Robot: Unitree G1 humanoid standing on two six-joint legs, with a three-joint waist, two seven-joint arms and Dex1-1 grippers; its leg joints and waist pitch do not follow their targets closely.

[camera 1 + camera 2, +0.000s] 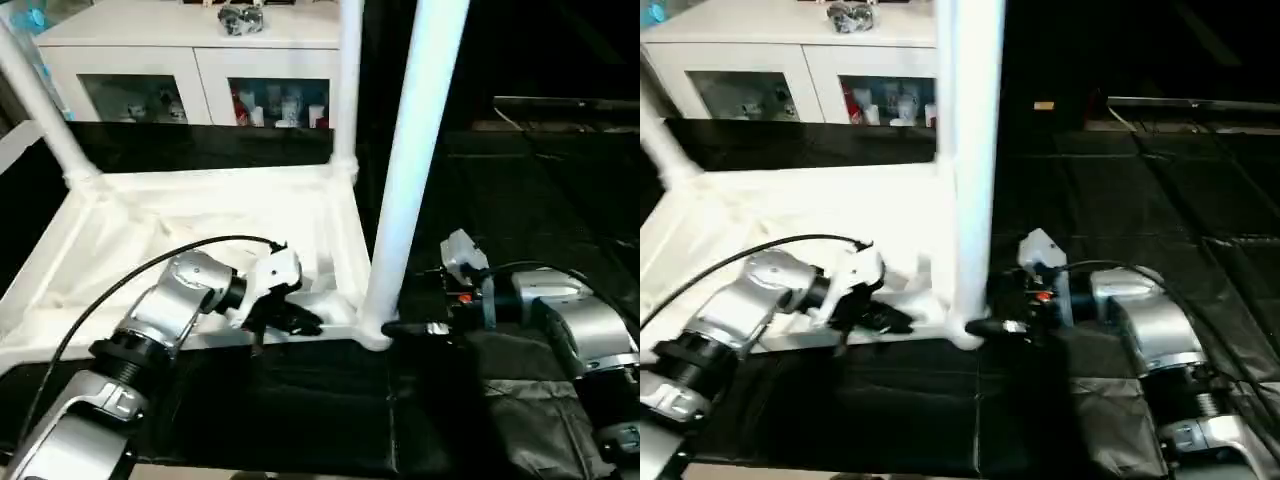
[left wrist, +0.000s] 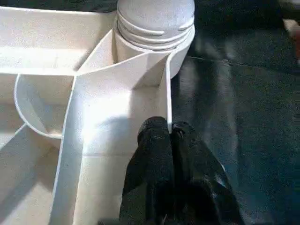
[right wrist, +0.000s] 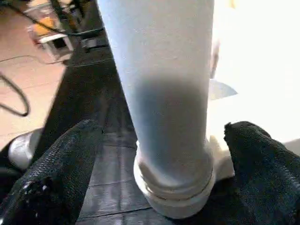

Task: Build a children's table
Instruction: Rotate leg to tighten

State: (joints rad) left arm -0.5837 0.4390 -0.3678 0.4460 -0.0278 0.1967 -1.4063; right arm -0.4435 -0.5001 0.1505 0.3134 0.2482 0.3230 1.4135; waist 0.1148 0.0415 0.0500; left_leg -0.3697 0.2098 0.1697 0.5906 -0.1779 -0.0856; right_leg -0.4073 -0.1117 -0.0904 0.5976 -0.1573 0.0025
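The near leg (image 1: 405, 190) ran off the top of my head views, so I could not see its upper end, and the two far legs (image 1: 349, 80) were cut off the same way. My left forearm (image 1: 150, 330) covered part of the tabletop (image 1: 120, 230), and the small items behind the cabinet (image 1: 190, 60) glass were too blurred to tell.

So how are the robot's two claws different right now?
The left gripper is pinched shut on the table top's thin rim wall; the right gripper is spread wide, its fingers standing clear on either side of the near corner leg. Both have black fingers and work at the same corner.
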